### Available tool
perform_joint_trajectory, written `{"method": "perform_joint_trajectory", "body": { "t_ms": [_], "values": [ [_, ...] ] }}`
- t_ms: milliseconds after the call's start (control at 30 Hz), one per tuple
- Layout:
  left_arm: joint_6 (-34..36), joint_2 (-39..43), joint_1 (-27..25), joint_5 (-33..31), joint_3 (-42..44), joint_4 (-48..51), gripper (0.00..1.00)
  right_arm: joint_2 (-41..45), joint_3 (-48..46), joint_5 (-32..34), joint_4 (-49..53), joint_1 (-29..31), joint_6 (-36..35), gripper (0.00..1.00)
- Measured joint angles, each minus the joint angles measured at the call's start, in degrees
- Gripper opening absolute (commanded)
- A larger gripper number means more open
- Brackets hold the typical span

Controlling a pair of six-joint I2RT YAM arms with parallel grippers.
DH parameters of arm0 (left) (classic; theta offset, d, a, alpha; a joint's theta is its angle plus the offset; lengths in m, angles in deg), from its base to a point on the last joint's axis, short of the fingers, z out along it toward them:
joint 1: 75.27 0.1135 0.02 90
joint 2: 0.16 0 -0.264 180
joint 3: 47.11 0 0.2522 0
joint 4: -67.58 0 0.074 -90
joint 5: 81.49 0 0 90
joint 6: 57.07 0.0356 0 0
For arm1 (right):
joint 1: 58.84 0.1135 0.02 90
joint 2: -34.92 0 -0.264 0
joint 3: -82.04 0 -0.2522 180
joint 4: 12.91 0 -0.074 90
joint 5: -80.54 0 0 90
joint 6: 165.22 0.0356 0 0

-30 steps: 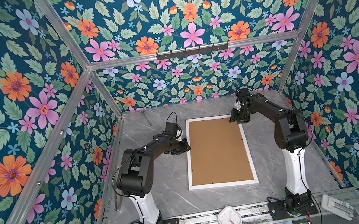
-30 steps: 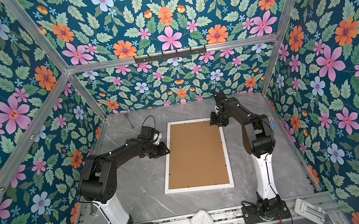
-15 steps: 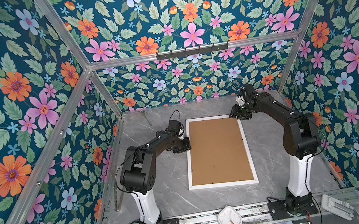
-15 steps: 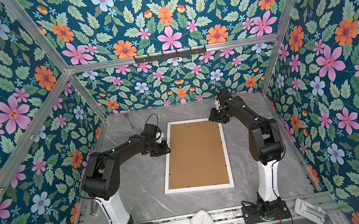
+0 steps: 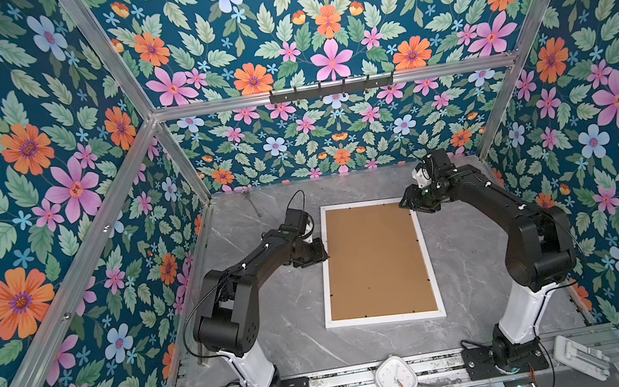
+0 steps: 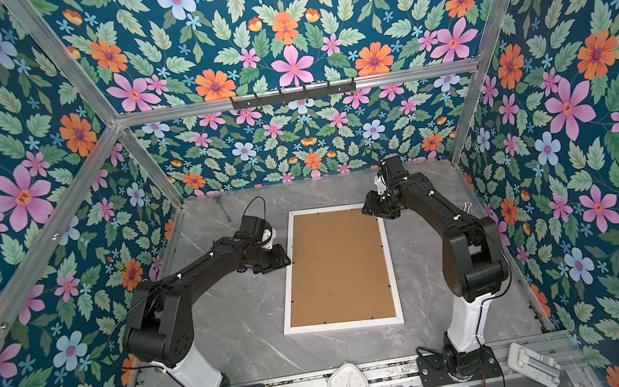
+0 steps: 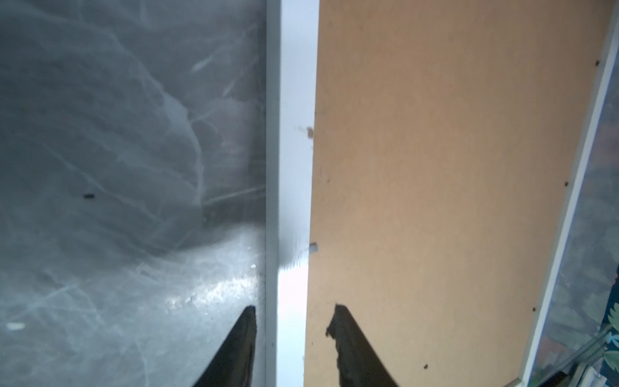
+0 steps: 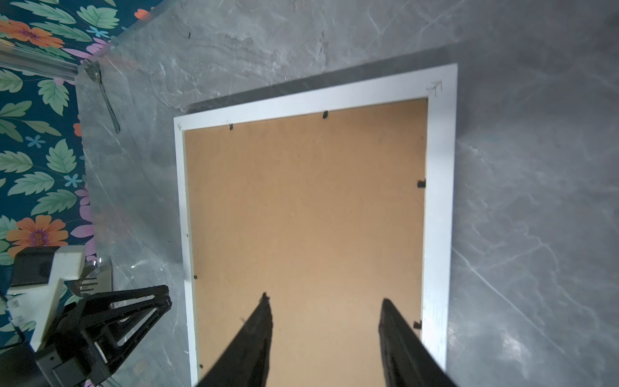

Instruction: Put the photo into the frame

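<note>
The frame (image 5: 384, 318) (image 6: 345, 325) lies face down in the middle of the grey table, its white border around a brown backing board (image 5: 377, 259). The photo is hidden. My left gripper (image 5: 319, 254) (image 6: 286, 259) is at the frame's left border, toward the far end. In the left wrist view it (image 7: 294, 308) is open, one finger outside the white border (image 7: 296, 134) and one over the backing board (image 7: 452, 167). My right gripper (image 5: 404, 202) (image 6: 365, 209) hangs open over the far right corner, with only board between its fingers (image 8: 325, 298).
A spoon (image 5: 253, 205) (image 8: 104, 93) lies at the table's far left. A white clock (image 5: 396, 378) and a white device (image 5: 582, 357) sit on the front rail. A binder clip (image 6: 467, 206) lies by the right wall. Floral walls close three sides.
The right arm's elbow has swung out to the right while its gripper stayed over the far right corner. The left gripper stayed at the left border, and its arm shifted slightly.
</note>
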Motion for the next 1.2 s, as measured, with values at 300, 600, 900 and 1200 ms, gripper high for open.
{"method": "perform_joint_trajectory", "body": {
  "t_ms": [300,600,900,1200],
  "values": [
    [-1.68,7.06,-1.88,0.94,11.06,-1.57,0.41,10.78,-14.62,0.44,-1.70,0.13,2.10,0.58],
    [-7.28,10.03,-6.14,1.16,17.55,-5.81,0.41,16.24,-28.89,2.12,-2.75,0.11,4.52,0.71],
    [-10.78,10.01,-8.52,-1.62,18.58,-7.87,0.41,14.60,-34.71,-3.23,-7.69,0.11,7.37,0.71],
    [-14.91,10.25,-9.62,-2.14,19.87,-10.95,0.40,10.71,-31.23,-2.97,-7.98,-0.07,7.56,0.70]
  ]
}}
